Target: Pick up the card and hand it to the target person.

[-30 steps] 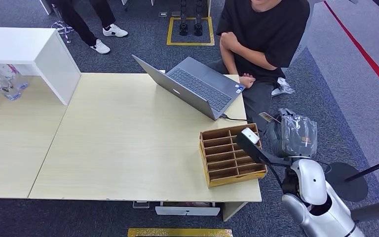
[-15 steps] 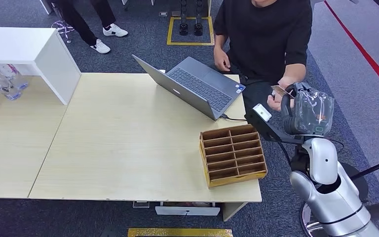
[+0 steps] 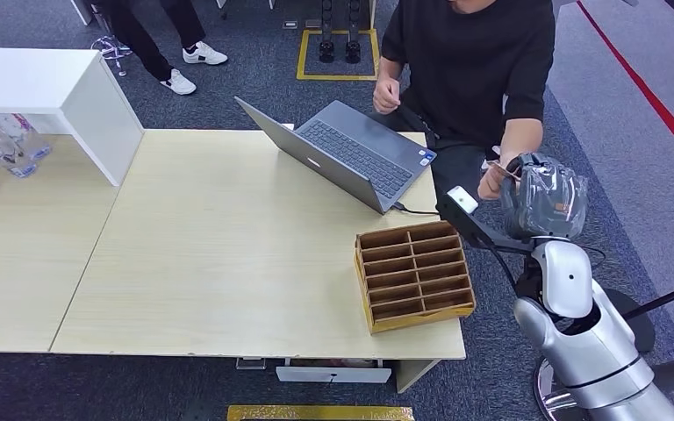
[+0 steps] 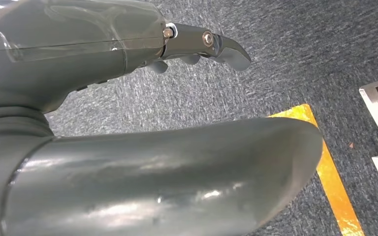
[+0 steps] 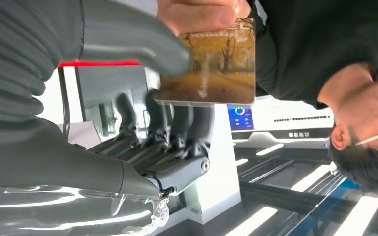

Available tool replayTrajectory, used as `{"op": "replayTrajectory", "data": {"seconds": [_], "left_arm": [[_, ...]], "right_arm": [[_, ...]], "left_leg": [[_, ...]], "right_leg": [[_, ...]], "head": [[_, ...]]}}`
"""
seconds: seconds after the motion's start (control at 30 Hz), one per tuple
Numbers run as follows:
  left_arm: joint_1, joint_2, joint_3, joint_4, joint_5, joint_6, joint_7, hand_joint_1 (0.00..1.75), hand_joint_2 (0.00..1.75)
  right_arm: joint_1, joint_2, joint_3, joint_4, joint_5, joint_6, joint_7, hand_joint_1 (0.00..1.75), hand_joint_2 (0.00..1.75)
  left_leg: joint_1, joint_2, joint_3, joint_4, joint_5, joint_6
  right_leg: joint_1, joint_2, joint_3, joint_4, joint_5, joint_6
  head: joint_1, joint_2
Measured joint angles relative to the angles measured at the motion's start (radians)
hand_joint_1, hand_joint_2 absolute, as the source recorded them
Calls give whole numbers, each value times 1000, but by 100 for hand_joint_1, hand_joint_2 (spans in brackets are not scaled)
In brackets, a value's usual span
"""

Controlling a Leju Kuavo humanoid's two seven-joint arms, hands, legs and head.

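Card [image 5: 211, 61] first: you have it raised off the table and out at the seated person [image 3: 478, 61], coming loose between the thick thumb and the darker fingers [image 5: 177, 123] of the right hand [image 3: 540, 197]. In the right wrist view the person's fingers [image 5: 202, 12] are already on the card's far edge, while your own hand opens to let it go; in the head view the person's hand [image 3: 494, 180] meets the robot hand just beside the table's right end, past the laptop [image 3: 342, 153] and up and to the right of the divided cardboard tray [image 3: 414, 276]. Judge the task as nearly finished: the pickup is done, the carry is done, and the handover is under way. The release has begun, the right hand opening so the card slides free into the person's grasp; what remains for you is drawing the arm back. Watch that you do not draw back before their hold looks firm, since the card is thin and could drop to the carpet. The left hand [image 4: 197, 46] hangs over the floor with its fingers apart and nothing in it.
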Motion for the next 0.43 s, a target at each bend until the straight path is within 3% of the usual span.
{"op": "replayTrajectory", "data": {"seconds": [0.2, 0.43], "left_arm": [[0, 0, -7, 0, 0, 0, 3, 0, 0], [0, 0, -12, 0, 0, 0, -4, 0, 0]], "right_arm": [[0, -4, 17, 13, -2, 76, 16, 0, 175], [-1, -3, 27, 18, -13, 55, 16, 0, 175]], "left_leg": [[0, 0, 0, 0, 0, 0], [0, 0, 0, 0, 0, 0]], "right_leg": [[0, 0, 0, 0, 0, 0], [0, 0, 0, 0, 0, 0]], "head": [[0, 0], [0, 0]]}}
